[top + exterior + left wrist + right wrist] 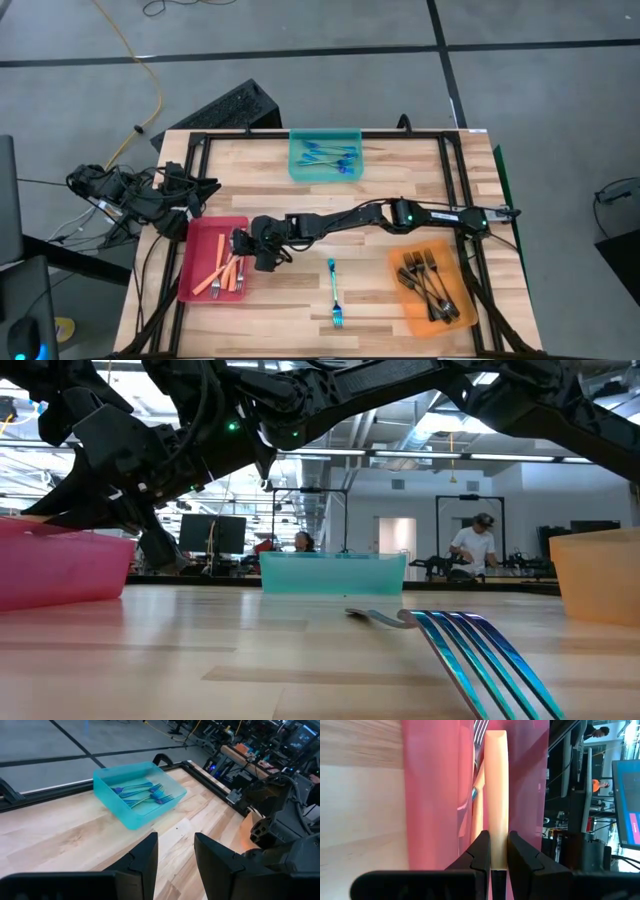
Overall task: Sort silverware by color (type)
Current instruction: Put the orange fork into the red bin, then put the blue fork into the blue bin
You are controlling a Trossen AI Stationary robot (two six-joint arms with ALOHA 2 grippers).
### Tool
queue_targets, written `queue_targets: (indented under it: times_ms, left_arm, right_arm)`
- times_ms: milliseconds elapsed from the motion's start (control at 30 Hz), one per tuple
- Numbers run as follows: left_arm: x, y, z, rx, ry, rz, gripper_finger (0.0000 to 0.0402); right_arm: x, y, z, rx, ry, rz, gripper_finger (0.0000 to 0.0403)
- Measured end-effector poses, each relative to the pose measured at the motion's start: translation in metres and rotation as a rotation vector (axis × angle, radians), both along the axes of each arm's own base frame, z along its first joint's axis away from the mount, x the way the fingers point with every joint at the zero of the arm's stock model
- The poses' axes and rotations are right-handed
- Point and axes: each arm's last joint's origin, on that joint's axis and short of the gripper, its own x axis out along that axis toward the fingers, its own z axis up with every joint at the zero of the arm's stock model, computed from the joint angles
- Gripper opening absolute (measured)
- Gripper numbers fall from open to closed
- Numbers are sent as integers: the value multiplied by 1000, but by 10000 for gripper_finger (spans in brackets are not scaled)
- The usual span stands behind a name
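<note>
Right wrist view: orange-handled fork (496, 795) clamped between right pincer (499, 851) fingers.

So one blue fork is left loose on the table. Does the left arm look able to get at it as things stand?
Probably not easily. The left gripper is open and free, but the right arm stretches across the table, its gripper holding an orange fork over the red tray, close beside the blue fork.

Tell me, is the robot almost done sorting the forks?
Nearly. Blue forks lie in the teal tray, dark forks in the orange tray, orange forks in the red tray. The right gripper holds an orange-handled fork over the red tray. One blue fork remains on the table.
</note>
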Motion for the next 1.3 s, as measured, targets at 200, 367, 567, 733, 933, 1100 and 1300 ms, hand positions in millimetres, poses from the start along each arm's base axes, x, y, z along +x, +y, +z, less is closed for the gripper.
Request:
queue_targets:
  times_ms: [200,367,567,733,933,1100,1300]
  left_arm:
    - [0,0,0,-1,-1,0,112]
    - [0,0,0,-8,-6,3,112]
    - [0,0,0,-30,-13,2,112]
    - [0,0,0,-29,-10,3,112]
    - [-1,0,-2,-36,-3,9,112]
    - [-1,0,-2,-31,-4,16,112]
    - [-1,1,-2,-28,-5,21,112]
  right_arm:
    - [0,0,0,-1,-2,0,64]
    - [0,0,0,-1,-2,1,75]
    - [1,0,1,1,-20,2,99]
    - [1,0,1,4,-20,2,99]
    - [1,-3,2,78,-8,-35,101]
    - [2,-8,2,134,4,-67,102]
    - [3,-9,3,186,-13,-91,103]
